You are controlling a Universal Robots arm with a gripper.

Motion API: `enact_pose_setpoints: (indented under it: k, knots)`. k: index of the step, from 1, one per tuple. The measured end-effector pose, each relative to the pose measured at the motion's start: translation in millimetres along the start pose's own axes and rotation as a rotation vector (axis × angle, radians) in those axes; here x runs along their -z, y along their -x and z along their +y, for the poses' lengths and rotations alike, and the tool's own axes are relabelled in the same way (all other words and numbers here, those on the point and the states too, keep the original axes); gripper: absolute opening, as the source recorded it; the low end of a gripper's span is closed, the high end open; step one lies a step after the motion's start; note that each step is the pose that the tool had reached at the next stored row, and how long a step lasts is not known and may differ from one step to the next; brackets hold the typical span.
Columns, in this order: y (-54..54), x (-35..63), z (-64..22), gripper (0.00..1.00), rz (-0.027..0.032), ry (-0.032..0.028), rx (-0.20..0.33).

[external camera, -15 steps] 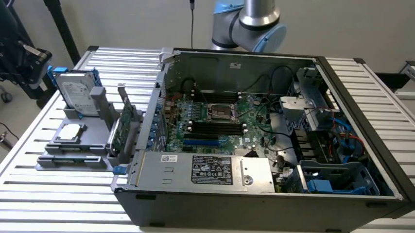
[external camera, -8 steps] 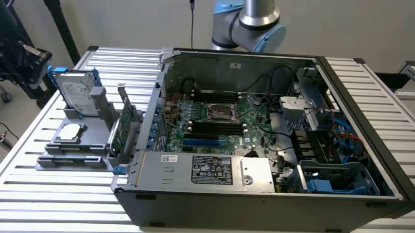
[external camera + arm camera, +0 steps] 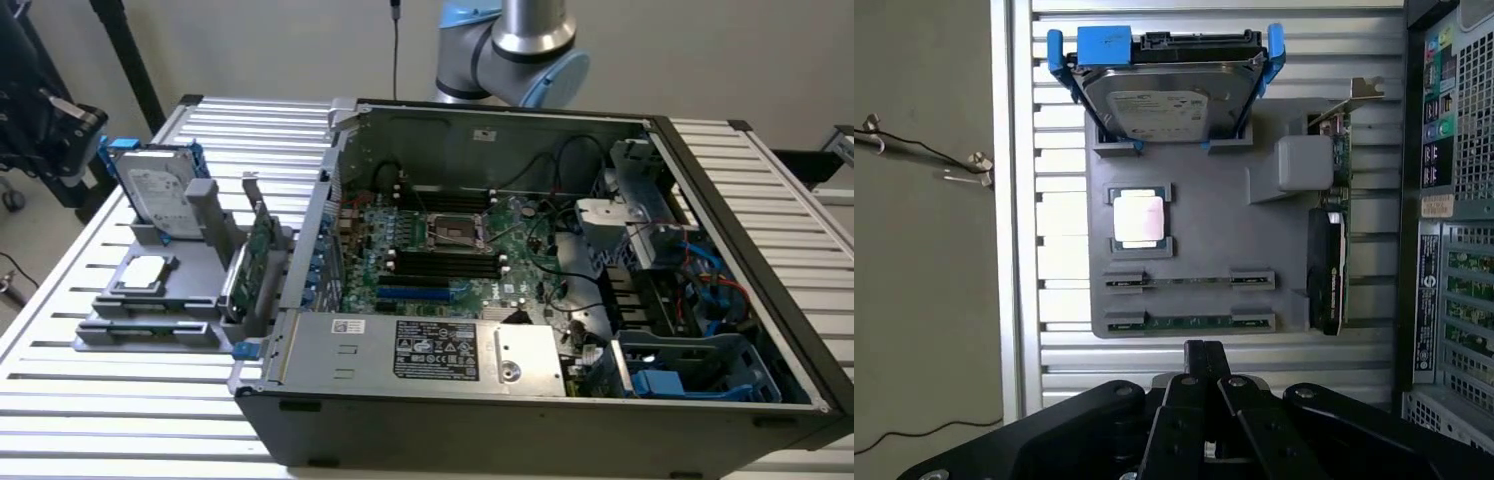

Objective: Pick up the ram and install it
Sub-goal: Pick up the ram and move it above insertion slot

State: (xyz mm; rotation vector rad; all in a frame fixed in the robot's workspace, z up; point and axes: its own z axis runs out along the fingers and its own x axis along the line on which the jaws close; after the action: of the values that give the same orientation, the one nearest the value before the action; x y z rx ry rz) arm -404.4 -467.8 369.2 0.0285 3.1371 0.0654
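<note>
Wrist view is showing my gripper (image 3: 1204,350) pinching narrow, empty, near the ram (image 3: 1189,323); exterior view is showing the open case (image 3: 534,430).

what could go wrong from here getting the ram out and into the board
1. The pincer is shut and the ram sits edge-up in a thin slot of the gray holder; an off-centre grasp might slip.
2. A second stick lies close beside it and could get bumped.
3. The memory slots lie deep in the case near black cables; a tilted stick may not seat.
</note>
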Motion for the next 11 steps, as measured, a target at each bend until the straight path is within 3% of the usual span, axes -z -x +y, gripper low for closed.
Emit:
enact_pose_setpoints:
  k: [5,11]
  knots:
    - [0.0,-2.8,-0.2,0.11,0.01,-0.0002,0.085]
    - [0.0,-5.3,-0.3,0.11,0.0155,-0.0002,0.194]
